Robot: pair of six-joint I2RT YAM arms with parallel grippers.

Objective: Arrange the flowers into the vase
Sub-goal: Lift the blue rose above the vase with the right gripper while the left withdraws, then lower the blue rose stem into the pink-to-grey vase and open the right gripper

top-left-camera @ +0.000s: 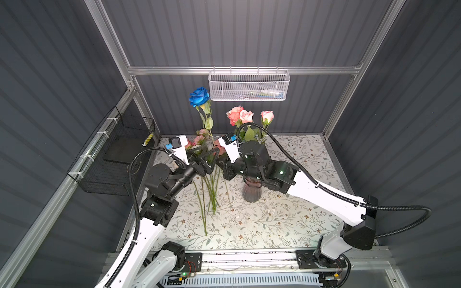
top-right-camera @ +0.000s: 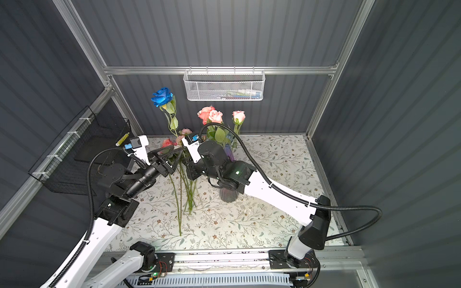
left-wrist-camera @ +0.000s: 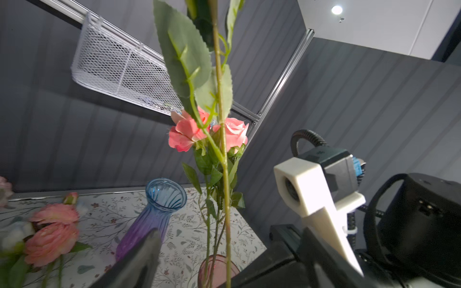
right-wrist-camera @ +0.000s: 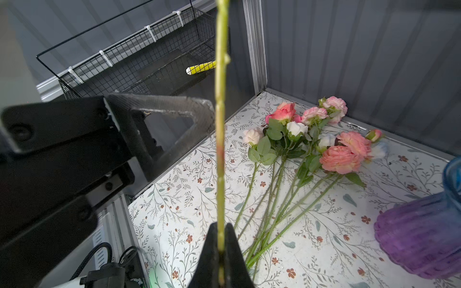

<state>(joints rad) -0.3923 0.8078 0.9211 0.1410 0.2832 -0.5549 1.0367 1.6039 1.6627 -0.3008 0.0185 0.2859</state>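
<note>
Right gripper (right-wrist-camera: 220, 240), closest to the right wrist lens, has both black fingertips pressed together on the green stem (right-wrist-camera: 220, 124) of the blue rose (top-left-camera: 199, 96); the stem runs straight up between them and out of that frame. Left gripper (top-left-camera: 208, 153) sits at the same stem, spread wide. Its triangular fingers (right-wrist-camera: 172, 112) straddle the stem without clamping it, and in the left wrist view the stem (left-wrist-camera: 225, 189) passes through the middle of the gap with room on each side. Whether the fingertip seen in the right wrist view grazes the stem cannot be told. Both grippers meet just beside the pink glass vase (top-left-camera: 252, 193), on its left-arm side. The blue rose stands roughly upright there, outside the vase, and its head rises above the three pink roses (top-left-camera: 245, 116) whose stems stand in the vase. Loose flowers (right-wrist-camera: 311, 142), with pink, coral and cream-white heads, lie flat on the floral tabletop (top-left-camera: 274, 224) on the same left-arm side of the vase, beyond the held stem; their green stalks (top-left-camera: 212, 197) are bunched close together. A blue-and-purple glass vase (top-right-camera: 229, 153) stands upright just behind the pink glass vase, largely hidden by the right arm in both top views. A white mesh basket (top-left-camera: 249, 86) hangs on the back wall, above and behind the pink glass vase.
</note>
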